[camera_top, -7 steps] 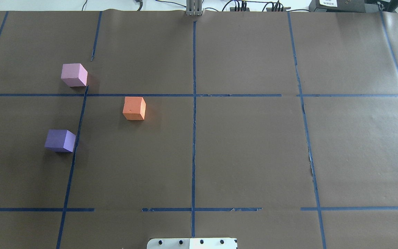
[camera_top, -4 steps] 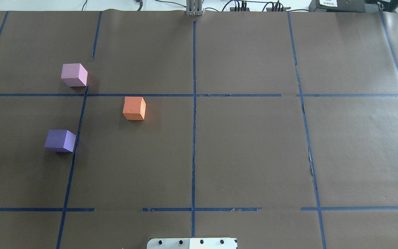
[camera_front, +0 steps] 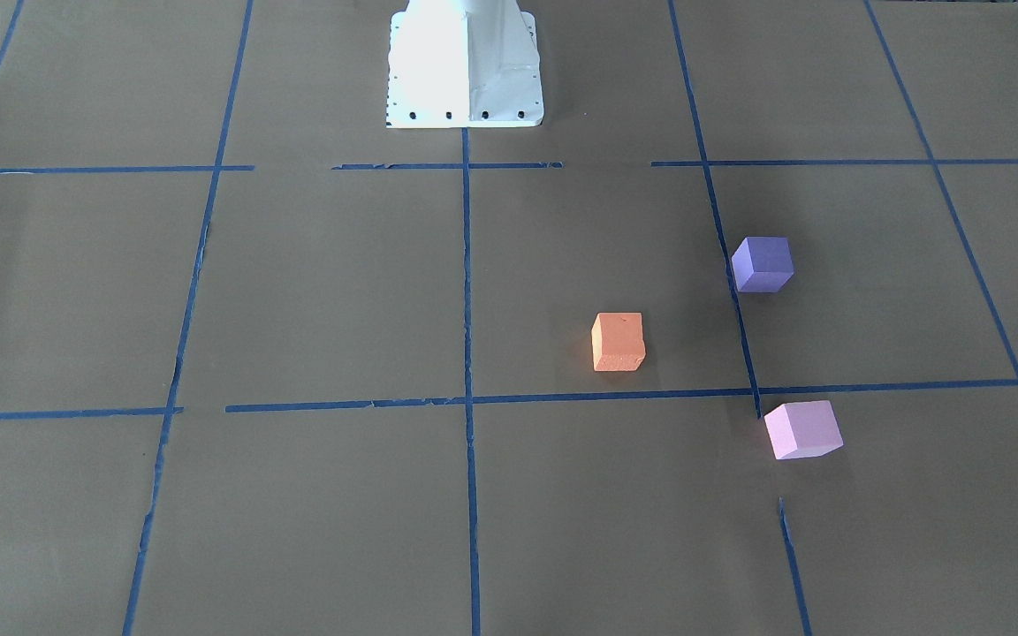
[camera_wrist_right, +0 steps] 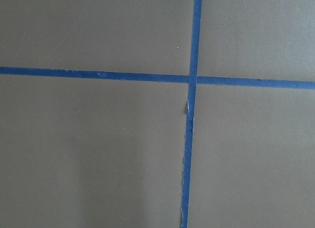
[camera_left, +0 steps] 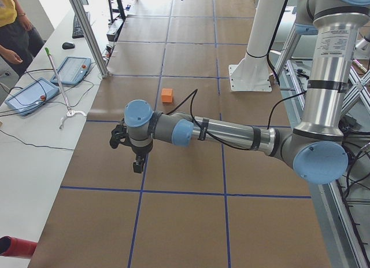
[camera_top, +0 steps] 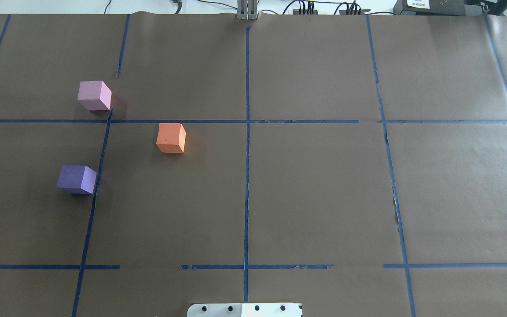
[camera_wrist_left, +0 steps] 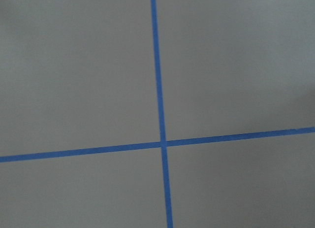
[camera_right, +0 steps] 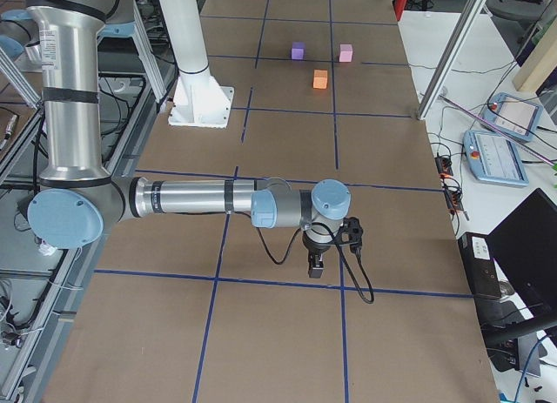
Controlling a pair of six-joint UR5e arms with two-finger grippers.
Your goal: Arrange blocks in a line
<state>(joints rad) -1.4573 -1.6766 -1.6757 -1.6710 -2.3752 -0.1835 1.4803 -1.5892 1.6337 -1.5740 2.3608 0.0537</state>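
Blocks: orange block (camera_top: 171, 138), purple block (camera_top: 76, 179), pink block (camera_top: 94, 95), scattered on table's (camera_top: 324, 198) left.
Left gripper (camera_left: 137, 165): well apart from them; it's empty, but you can't tell whether it's open or closed.
Right gripper (camera_right: 316, 268): farther; likewise empty, and likewise unclear whether open or closed.

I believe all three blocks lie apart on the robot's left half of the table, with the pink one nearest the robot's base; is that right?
Not quite: the violet-purple block is nearest the robot's base, and the pink block is farthest, as the overhead exterior view shows. The rest holds: these and the orange block lie apart on the robot's left half.
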